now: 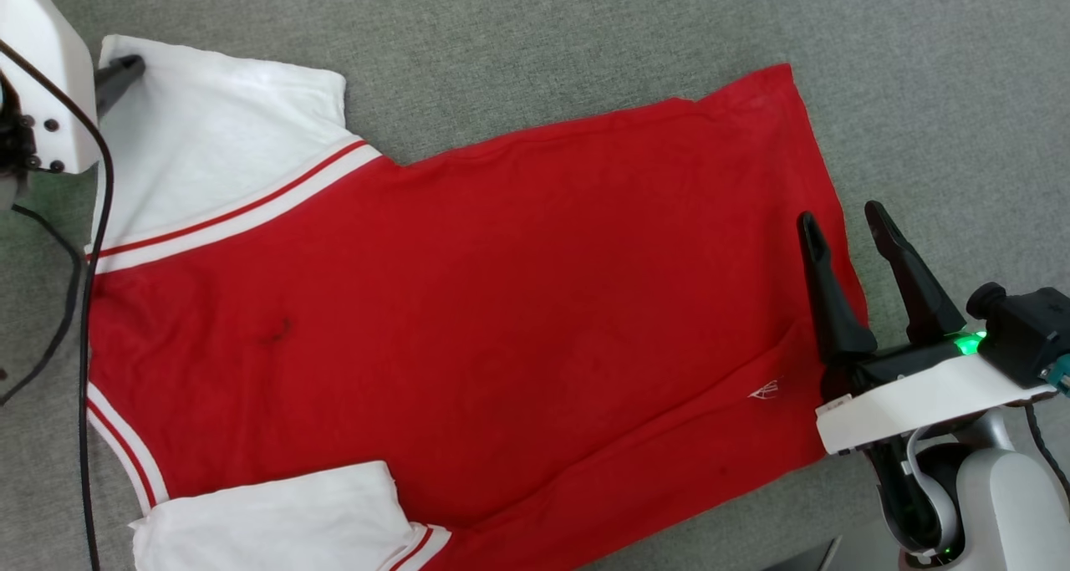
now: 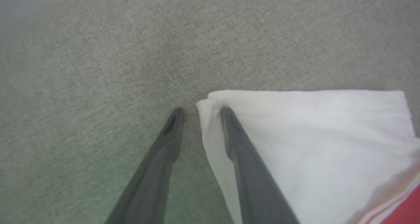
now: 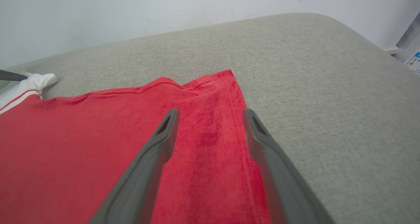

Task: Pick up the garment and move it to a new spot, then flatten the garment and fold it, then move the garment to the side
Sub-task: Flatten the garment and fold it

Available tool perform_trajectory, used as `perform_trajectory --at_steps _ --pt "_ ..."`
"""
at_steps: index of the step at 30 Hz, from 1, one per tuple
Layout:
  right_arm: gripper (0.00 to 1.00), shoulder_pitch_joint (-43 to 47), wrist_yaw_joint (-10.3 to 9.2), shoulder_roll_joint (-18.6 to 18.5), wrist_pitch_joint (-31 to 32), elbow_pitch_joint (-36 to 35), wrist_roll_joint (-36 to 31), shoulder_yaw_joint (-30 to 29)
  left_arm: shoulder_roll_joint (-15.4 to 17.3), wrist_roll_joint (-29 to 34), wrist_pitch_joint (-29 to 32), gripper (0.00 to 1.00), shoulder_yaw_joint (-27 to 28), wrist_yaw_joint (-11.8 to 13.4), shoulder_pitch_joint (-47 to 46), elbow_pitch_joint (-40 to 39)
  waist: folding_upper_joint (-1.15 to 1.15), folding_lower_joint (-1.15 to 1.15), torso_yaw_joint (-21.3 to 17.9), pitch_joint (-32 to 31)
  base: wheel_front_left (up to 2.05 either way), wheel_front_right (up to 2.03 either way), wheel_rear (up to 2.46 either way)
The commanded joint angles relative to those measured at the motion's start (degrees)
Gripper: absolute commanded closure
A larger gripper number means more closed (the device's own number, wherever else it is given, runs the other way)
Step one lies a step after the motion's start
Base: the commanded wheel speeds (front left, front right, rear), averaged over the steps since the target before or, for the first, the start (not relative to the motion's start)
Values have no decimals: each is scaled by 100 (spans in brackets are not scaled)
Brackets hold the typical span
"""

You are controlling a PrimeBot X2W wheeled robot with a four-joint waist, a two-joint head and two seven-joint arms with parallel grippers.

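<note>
Garment: thin red shirt with white sleeves (image 1: 468,303), flat on grey woven surface (image 1: 585,36); near sleeve cut off at the frame edge.
Left gripper (image 2: 200,111): jaws apart, straddling the far sleeve's corner.
Right gripper (image 1: 840,216): jaws spread above the hem edge.
Room: grey surface continues far and right.

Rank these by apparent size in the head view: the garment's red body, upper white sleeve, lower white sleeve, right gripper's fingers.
1. red body
2. upper white sleeve
3. lower white sleeve, cut off at the bottom edge
4. right gripper's fingers, though nearer the camera
</note>
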Motion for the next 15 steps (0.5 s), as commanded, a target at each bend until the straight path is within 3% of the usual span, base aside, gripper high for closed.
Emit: perform_trajectory --at_steps 1,9,15 --pt "0 -65 -5 30 2 11 -44 -13 -100 -1 6 100 -87 -17 167 117 0 0 13 -8 0 0 0" --pt "0 -35 -5 -11 234 16 -197 -211 -221 -47 -732 100 77 -61 292 65 0 0 212 -359 0 0 0" --pt "0 51 -5 -331 889 -48 -334 -316 -255 -112 -1154 100 44 -150 595 -429 0 0 545 -709 0 0 0"
